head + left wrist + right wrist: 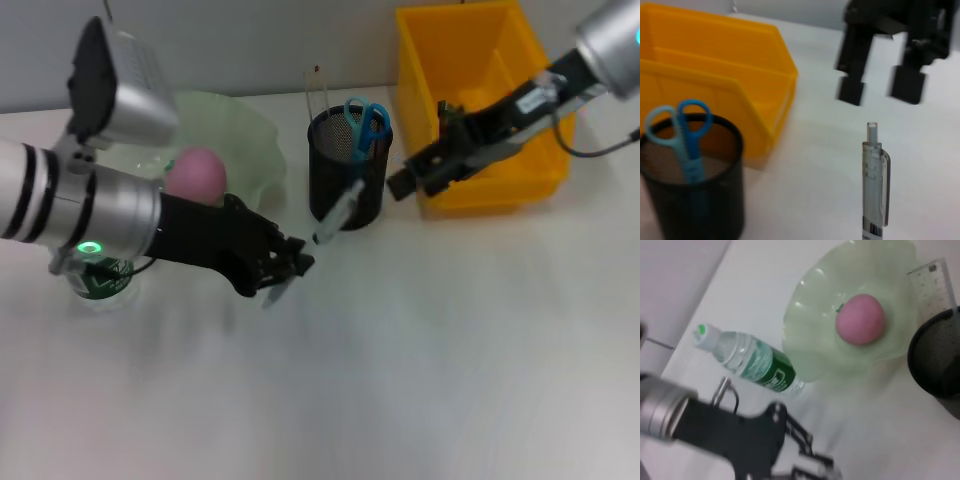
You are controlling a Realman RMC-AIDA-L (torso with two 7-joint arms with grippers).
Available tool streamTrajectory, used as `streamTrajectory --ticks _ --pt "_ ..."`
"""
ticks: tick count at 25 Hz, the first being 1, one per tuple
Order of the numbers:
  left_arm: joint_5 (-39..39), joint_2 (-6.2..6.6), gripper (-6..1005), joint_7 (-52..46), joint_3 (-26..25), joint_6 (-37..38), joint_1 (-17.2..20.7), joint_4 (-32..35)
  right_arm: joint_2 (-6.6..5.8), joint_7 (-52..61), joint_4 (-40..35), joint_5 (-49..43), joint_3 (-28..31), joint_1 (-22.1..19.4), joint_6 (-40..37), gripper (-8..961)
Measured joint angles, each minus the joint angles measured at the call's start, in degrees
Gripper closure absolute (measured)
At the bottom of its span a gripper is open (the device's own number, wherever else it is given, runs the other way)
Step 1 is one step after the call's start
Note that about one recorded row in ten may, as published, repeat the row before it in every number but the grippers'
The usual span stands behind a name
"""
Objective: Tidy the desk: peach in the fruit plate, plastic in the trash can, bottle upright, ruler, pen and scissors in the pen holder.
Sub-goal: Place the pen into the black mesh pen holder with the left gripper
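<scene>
My left gripper (285,264) is shut on a clear pen (335,215), held tilted beside the black mesh pen holder (347,190) and outside it. The pen (875,182) points toward my right gripper (879,90), which hangs open and empty in front of the yellow trash can (480,190). Blue scissors (366,124) and a clear ruler (318,92) stand in the holder. The pink peach (195,175) lies in the pale green fruit plate (255,140). A green-labelled bottle (755,362) stands next to the plate, mostly hidden under my left arm in the head view. The plastic is out of view.
The trash can (715,75) stands right beside the pen holder (690,200). My right gripper (420,178) is close to the holder's right side. Bare white desk stretches in front of both arms.
</scene>
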Motion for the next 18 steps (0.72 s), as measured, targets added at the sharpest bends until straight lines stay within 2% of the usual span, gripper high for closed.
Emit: streamTrajectory --ticks 1,2,4,5,6,7,9,10,11,12,15,18 --pt "-0.2 -0.05 810 0.1 -0.7 0.1 0.3 -0.1 0.03 -4.7 -1.7 1.2 1.0 -2.4 -1.7 251" --pt "-1.1 -0.13 809 0.3 -1.6 -0.1 1.1 -0.3 0.03 -4.7 -1.7 1.2 1.0 -2.4 -1.7 251" --pt "-2.0 -0.16 808 0.5 -1.9 -0.3 1.5 -0.4 0.23 -10.2 -2.7 2.8 1.1 -5.2 -2.3 251" --pt "-4.9 -0.15 808 1.3 -2.0 -0.8 2.5 -1.1 0.33 -13.5 -3.0 3.8 1.1 -6.8 -2.5 251" --pt "-7.3 -0.13 807 1.9 -2.1 -1.3 3.4 -1.5 0.72 -21.0 -3.3 5.6 1.2 -10.0 -2.2 251" --pt "-9.2 -0.13 807 2.5 -2.2 -1.6 4.0 -1.7 0.72 -21.0 -3.3 5.6 1.2 -10.0 -2.2 251" --pt "-12.1 -0.16 805 3.6 -2.2 -1.9 5.1 -1.7 1.28 -28.8 -3.3 7.0 1.2 -12.8 -2.2 251" --pt "-14.0 -0.19 805 4.4 -2.2 -2.1 5.7 -1.8 1.62 -33.0 -3.3 7.5 1.3 -14.2 -2.2 251" --pt "-17.9 -0.26 804 6.0 -2.0 -2.7 6.5 -2.1 2.78 -39.2 -3.3 7.9 1.1 -16.4 -1.9 251" --pt "-17.9 -0.26 804 6.0 -2.0 -2.7 6.5 -2.1 2.78 -39.2 -3.3 7.9 1.1 -16.4 -1.9 251" --pt "-23.9 -0.38 802 7.2 -1.4 -4.0 7.0 -2.9 4.72 -47.2 -3.4 7.8 0.8 -18.9 -1.6 251" --pt "-31.3 -0.53 801 10.0 0.1 -6.3 7.0 -4.5 6.12 -53.6 -3.5 7.4 0.9 -20.9 -1.1 251"
